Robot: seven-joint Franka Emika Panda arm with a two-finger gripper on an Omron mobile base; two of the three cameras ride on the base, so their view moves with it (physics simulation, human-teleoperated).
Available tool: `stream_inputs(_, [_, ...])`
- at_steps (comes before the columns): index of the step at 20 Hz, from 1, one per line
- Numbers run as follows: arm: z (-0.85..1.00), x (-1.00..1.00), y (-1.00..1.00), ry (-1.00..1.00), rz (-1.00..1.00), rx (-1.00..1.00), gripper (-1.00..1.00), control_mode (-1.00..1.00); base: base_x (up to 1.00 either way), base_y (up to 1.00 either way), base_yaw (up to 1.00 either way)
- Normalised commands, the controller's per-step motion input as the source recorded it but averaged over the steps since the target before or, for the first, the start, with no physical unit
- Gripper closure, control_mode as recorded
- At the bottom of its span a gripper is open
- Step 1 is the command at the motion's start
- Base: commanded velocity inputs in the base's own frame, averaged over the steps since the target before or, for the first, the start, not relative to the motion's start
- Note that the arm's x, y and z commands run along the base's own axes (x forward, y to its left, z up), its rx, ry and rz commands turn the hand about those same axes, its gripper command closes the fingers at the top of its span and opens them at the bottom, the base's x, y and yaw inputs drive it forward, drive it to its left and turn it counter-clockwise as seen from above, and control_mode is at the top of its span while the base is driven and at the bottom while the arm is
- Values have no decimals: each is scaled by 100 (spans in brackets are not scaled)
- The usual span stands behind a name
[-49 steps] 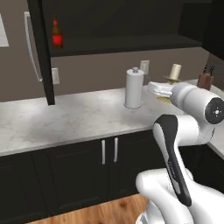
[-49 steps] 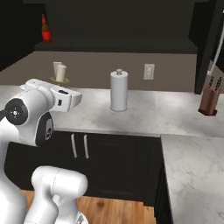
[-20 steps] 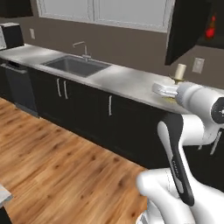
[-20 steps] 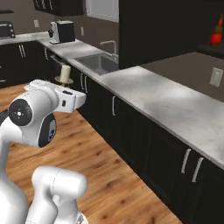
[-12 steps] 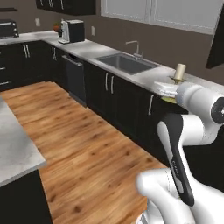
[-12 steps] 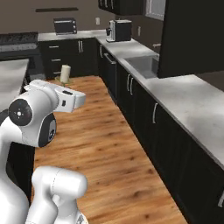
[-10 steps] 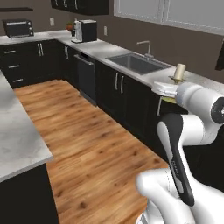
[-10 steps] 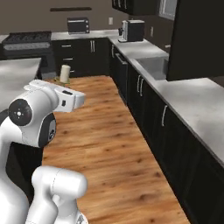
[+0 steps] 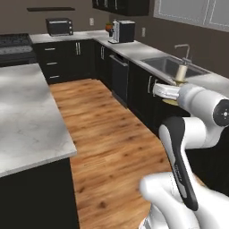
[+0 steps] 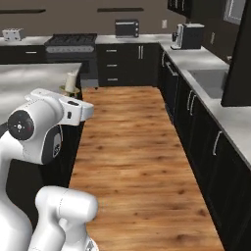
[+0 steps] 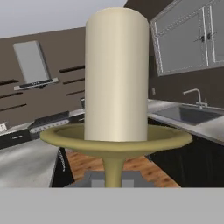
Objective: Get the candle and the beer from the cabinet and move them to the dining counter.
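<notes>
Candle [image 11: 116, 74] gripped upright in the claw [image 11: 113, 180].
The claw is closed on its brass stem, above the wooden floor [image 9: 116, 134] beside the marble surface [image 9: 27, 112].

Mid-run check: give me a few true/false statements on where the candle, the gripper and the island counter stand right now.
1. The candle stands upright in its brass holder, carried at the gripper. True.
2. The candle already rests on the dining counter. False: it is up at the arm's end, above the floor beside the counter.
3. The gripper is open. False: it is shut on the candle's holder stem.
4. The dining counter lies to the left in the left base view, with wooden floor between it and the wall cabinets. True.
5. The beer stands on the dining counter. False: no bottle is seen on the marble top.
</notes>
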Motion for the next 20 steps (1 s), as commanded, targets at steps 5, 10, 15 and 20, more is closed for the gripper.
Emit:
stream_inputs(5, [0,0,0,0,0,0,100,100,28,56,15])
stream_inputs(10, [0,0,0,0,0,0,100,100,19,76,9])
stream_inputs(15, [0,0,0,0,0,0,100,100,13,82,10])
stream_inputs(20, [0,0,0,0,0,0,100,100,11,88,12])
